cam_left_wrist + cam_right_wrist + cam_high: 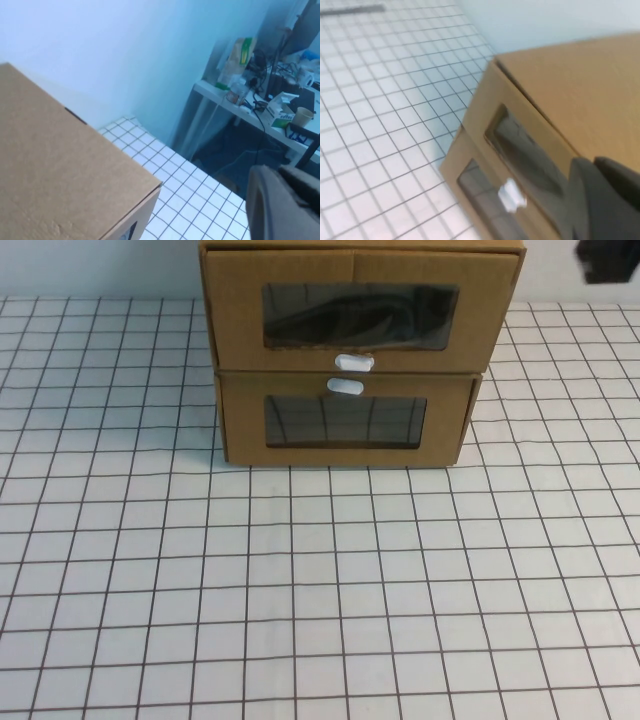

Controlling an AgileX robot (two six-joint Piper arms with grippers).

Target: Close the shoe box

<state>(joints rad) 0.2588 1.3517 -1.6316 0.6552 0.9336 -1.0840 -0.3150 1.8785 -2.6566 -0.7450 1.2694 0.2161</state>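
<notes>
The shoe box is the upper of two stacked cardboard boxes at the back middle of the table. Its white pull tab sits below its window, and a dark shape shows through the plastic. Its front stands about flush with its shell. My right gripper is shut and empty, raised beside the box's upper front; a dark part of that arm shows at the far right in the high view. My left gripper is shut and empty, held above the box's top; it is outside the high view.
The lower cardboard box has its white tab above its window. The table carries a white cloth with a dark grid. A pale wall stands behind the boxes. A cluttered desk stands beyond the table's edge.
</notes>
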